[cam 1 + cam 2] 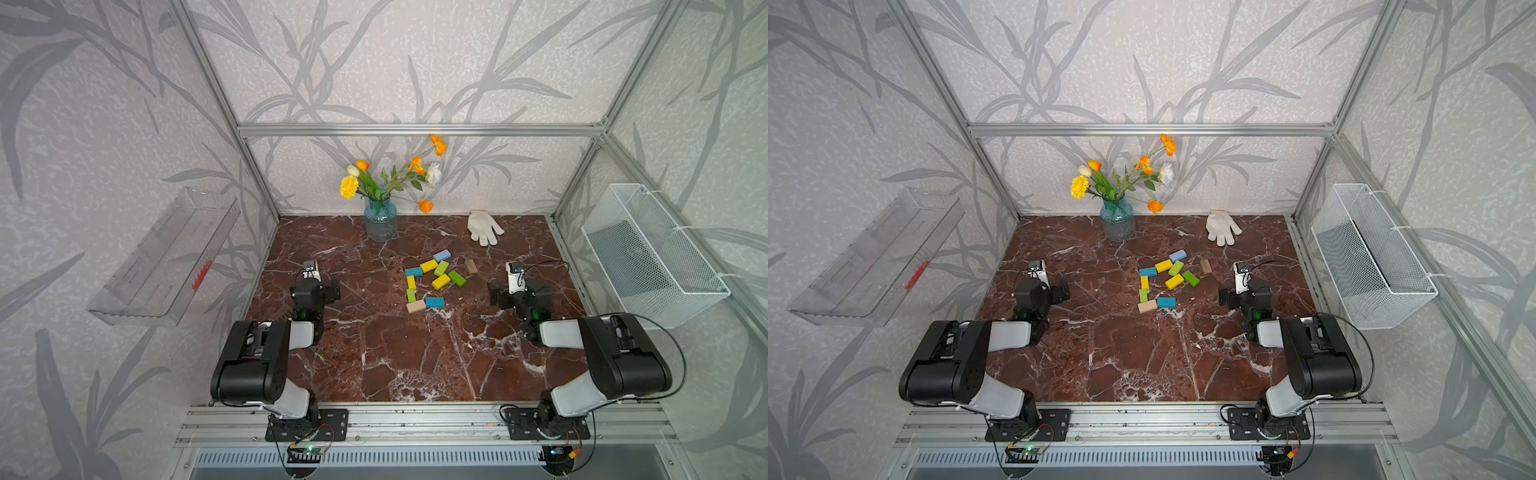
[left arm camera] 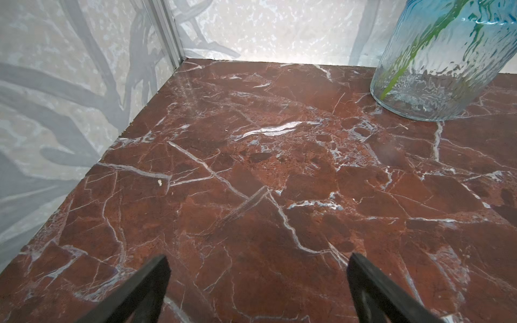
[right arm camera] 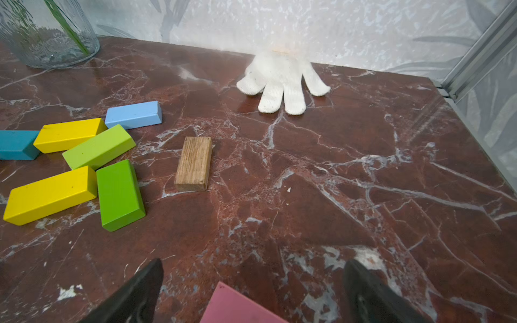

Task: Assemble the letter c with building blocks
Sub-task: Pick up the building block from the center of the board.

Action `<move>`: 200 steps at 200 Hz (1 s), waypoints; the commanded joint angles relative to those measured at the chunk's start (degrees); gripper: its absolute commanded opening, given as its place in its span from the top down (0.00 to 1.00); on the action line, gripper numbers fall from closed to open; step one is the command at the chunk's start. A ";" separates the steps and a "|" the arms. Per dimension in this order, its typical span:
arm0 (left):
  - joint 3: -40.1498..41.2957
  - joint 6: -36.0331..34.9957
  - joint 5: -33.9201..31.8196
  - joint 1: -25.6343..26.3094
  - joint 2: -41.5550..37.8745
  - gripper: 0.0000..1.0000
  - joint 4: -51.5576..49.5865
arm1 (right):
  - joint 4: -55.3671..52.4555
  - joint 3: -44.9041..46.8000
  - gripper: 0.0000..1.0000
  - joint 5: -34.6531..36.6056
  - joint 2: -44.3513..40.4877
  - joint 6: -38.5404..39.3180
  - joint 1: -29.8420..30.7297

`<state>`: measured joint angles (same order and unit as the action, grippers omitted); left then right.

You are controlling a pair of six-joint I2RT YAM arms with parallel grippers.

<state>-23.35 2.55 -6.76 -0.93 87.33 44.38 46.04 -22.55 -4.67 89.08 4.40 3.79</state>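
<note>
Building blocks (image 1: 440, 281) lie clustered mid-worktop (image 1: 415, 357), between the two arms and nearer the right one. On the cluster's left side the letter c (image 1: 411, 283) reads as a squared outline open to the right: teal and yellow blocks across the top, yellow and green down the spine, tan and teal along the bottom. Three loose blocks crowd its mouth. A brown block (image 3: 193, 163) sits apart, toward the right arm.

Both grippers are visible in both top views. The wrist views show only the fingertips. The right gripper (image 3: 253, 268) is spread wide and grasps nothing. A pink block (image 3: 237, 306), cut off by the frame edge, lies between its fingers, and contact cannot be made out. The cluster sits ahead of it and off to one side. The left gripper (image 2: 258, 263), equally wide and empty, faces bare marble and a vase (image 2: 447, 61) cropped at the neck, with no blocks in its view. A white glove (image 3: 282, 81) rests by the back wall.
</note>
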 commanded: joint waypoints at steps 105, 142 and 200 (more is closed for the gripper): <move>-0.38 -0.08 0.44 -0.31 -0.14 0.00 0.83 | 1.00 -1.18 0.01 0.80 -0.88 0.17 0.31; -0.38 -0.09 0.46 -0.30 -0.12 0.00 0.84 | 1.07 -1.19 0.01 0.80 -0.84 0.17 0.29; -3.84 -1.20 1.90 -0.23 -8.06 0.05 -12.02 | -7.93 -3.93 0.02 3.55 -6.54 1.13 1.78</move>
<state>-23.46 2.33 -6.11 -0.93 85.71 42.72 44.84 -22.79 -3.64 88.12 4.43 4.16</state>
